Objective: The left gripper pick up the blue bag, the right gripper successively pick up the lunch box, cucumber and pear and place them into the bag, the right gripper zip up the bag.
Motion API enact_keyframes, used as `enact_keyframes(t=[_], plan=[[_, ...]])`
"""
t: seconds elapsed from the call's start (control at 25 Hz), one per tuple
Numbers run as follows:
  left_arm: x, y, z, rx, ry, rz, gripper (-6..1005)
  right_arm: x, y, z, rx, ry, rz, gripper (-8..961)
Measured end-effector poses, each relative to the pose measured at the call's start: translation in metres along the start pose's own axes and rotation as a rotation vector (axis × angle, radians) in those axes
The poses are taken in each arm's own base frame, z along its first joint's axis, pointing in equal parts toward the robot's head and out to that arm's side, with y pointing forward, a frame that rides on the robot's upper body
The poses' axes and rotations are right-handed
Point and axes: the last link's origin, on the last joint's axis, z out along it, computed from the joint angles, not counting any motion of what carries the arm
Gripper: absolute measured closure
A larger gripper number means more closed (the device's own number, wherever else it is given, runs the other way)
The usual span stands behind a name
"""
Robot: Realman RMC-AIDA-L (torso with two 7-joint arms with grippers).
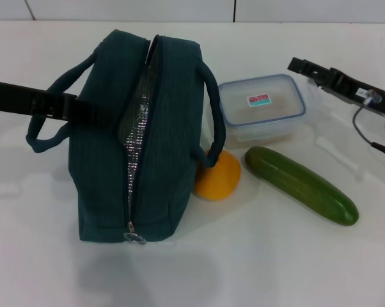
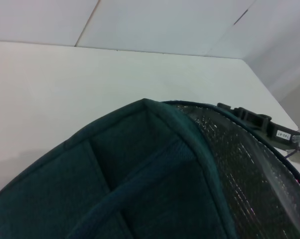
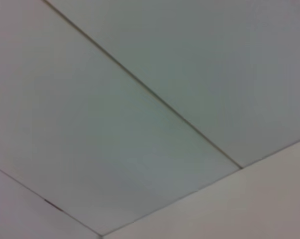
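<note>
The blue bag [image 1: 138, 147] stands on the white table with its zipper open, silver foil lining showing and the ring pull [image 1: 135, 238] at its near end. My left gripper [image 1: 84, 112] reaches in from the left and meets the bag's left side by a loop handle. The left wrist view looks closely down on the blue bag [image 2: 140, 174]. The lunch box [image 1: 261, 105] sits to the bag's right. The pear [image 1: 217, 176] rests against the bag, and the cucumber [image 1: 301, 184] lies to its right. My right gripper [image 1: 302, 64] hovers beyond the box's far right corner, apart from it.
The right arm's cable [image 1: 371, 137] hangs at the right edge of the table [image 1: 275, 256]. The right gripper [image 2: 249, 117] also shows beyond the bag's rim in the left wrist view. Only wall panels and part of the table top appear in the right wrist view.
</note>
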Motion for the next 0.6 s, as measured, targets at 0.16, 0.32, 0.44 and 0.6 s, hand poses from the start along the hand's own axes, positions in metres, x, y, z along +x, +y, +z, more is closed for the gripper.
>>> enact_keyframes(t=[0.16, 0.32, 0.44, 0.6], plan=[[0.0006, 0.0003, 0.0002, -0.001, 0.000, 0.000, 962, 0.0032, -0.0010, 0.0013, 0.011, 0.005, 0.007, 100], [0.0008, 0.0004, 0.0003, -0.001, 0.000, 0.001, 962, 0.0061, -0.0050, -0.0021, 0.025, 0.004, 0.013, 146], [0.0007, 0.0002, 0.0010, -0.004, -0.002, -0.002, 962, 0.0077, -0.0077, -0.0042, 0.036, 0.003, 0.016, 216], [0.0009, -0.0002, 0.0037, -0.016, -0.007, -0.009, 962, 0.0106, -0.0082, -0.0044, 0.038, 0.011, 0.019, 218]])
